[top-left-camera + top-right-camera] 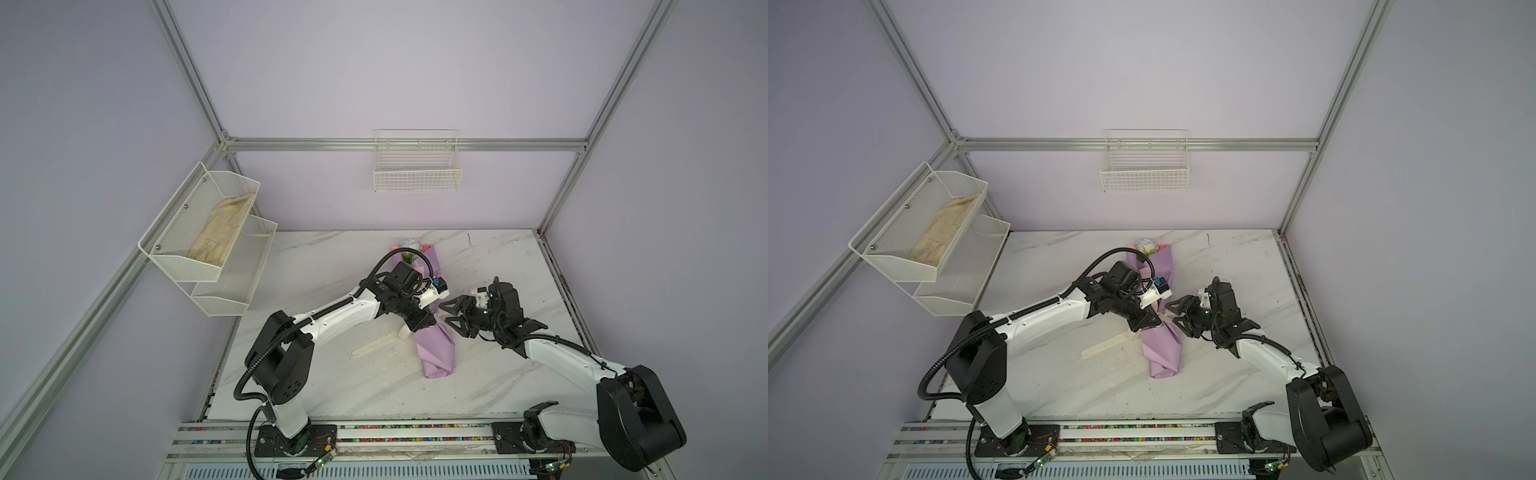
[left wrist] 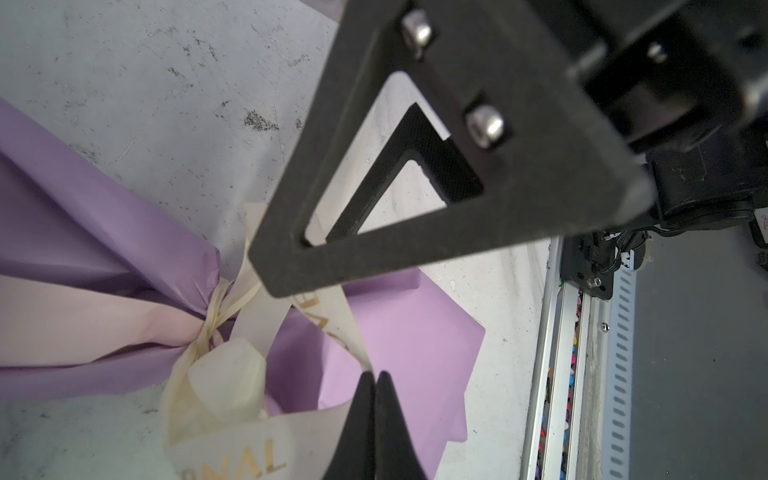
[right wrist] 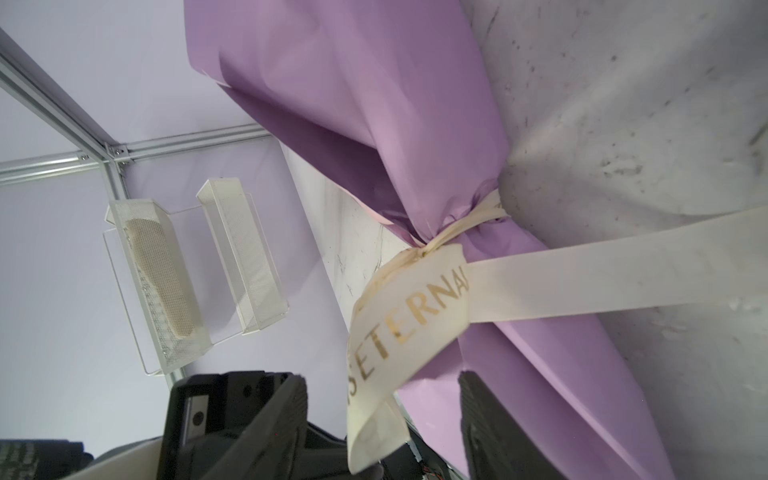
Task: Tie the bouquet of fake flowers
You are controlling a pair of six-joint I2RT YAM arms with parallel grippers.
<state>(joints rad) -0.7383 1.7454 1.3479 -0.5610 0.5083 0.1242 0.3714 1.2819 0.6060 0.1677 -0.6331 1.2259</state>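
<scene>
a bouquet of fake flowers (image 1: 436,353), wrapped in smooth lilac paper with a pale pink lining, lay lengthwise near the middle of a white marble-patterned worktop (image 1: 316,374). its flower heads pointed toward the back wall. a few pale and pinkish blooms (image 1: 1147,246) showed at the far end, too small to describe further. the paper was gathered into crumpled pleats at a narrow waist, where a cream ribbon (image 3: 409,316) with gold printed letters was knotted around it. the ribbon looked flat, matte and faintly ribbed. one tail lay along the scuffed worktop and another curled into a loop.

the left hand (image 2: 374,380), two black tapered fingers, was pressed together and pinched a strand of the ribbon near the knot. in both top views it sat over the bouquet's waist. the right hand (image 1: 444,313), made of black triangular open-frame fingers with a grainy surface, stood spread just beside the waist. in the right wrist view the lettered loop hung between its fingers (image 3: 266,415); whether it touched either one could not be told.

a white mesh two-tier shelf (image 1: 195,249) holding beige cloth hung on the left wall.
</scene>
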